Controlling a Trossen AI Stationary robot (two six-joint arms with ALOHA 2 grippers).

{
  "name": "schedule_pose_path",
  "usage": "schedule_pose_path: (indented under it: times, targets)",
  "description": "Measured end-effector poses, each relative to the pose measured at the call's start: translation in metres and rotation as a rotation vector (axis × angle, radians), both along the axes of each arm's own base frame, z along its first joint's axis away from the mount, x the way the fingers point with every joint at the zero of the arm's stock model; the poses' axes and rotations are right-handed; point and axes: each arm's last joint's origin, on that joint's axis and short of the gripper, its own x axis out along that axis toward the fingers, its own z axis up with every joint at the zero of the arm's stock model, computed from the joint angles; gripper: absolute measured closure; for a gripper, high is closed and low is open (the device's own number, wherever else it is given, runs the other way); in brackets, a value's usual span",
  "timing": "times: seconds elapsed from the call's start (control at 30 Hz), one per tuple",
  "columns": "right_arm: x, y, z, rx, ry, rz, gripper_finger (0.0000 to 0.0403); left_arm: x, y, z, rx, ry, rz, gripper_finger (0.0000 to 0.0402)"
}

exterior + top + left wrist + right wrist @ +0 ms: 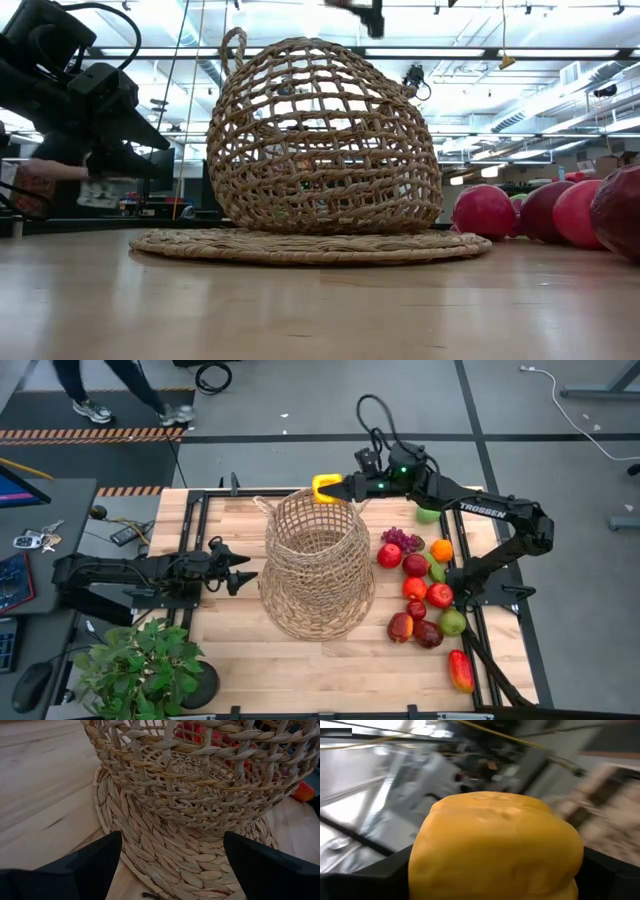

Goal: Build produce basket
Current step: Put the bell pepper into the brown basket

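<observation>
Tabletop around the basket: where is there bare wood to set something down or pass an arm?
Bare wood lies along the near edge, between the basket, the potted plant and the red-orange pepper. A narrower strip runs between the left gripper and the far edge. It is crowded right of the basket, where the produce clusters, and the right gripper holds a yellow pepper over the rim.

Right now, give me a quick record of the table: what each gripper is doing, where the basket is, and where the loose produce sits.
right gripper: shut on yellow pepper, over the far rim of the basket
left gripper: open, empty, beside the basket
basket: upright on woven mat, mid-table
loose produce: clustered right of the basket
</observation>
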Motion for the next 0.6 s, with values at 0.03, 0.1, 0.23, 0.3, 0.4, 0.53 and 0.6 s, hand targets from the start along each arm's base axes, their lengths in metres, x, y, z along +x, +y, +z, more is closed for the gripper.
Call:
schedule_pose_path:
  times: [0.03, 0.1, 0.23, 0.3, 0.4, 0.53, 0.6]
  targets:
    - [0.001, -0.001, -0.004, 0.011, 0.029, -0.032, 0.0039, 0.000, 0.000, 0.000, 0.000, 0.000, 0.000, 0.0045]
    - [0.009, -0.005, -0.011, 0.037, 0.040, -0.078, 0.0039, 0.000, 0.000, 0.000, 0.000, 0.000, 0.000, 0.0045]
    - [0.035, -0.013, -0.027, 0.083, 0.013, -0.013, 0.0039, 0.000, 0.000, 0.000, 0.000, 0.000, 0.001, 0.0045]
    - [0.047, -0.017, -0.031, 0.116, 0.036, 0.032, 0.0039, 0.000, 0.000, 0.000, 0.000, 0.000, 0.000, 0.0045]
    - [0.064, -0.018, -0.040, 0.150, 0.139, 0.056, 0.0039, 0.000, 0.000, 0.000, 0.000, 0.000, 0.000, 0.0045]
    - [0.077, -0.019, -0.050, 0.148, 0.346, 0.061, 0.0039, 0.000, 0.000, 0.000, 0.000, 0.000, 0.000, 0.0044]
    - [0.081, -0.020, -0.053, 0.124, 0.458, 0.040, 0.0039, 0.000, 0.000, 0.000, 0.000, 0.000, 0.000, 0.0045]
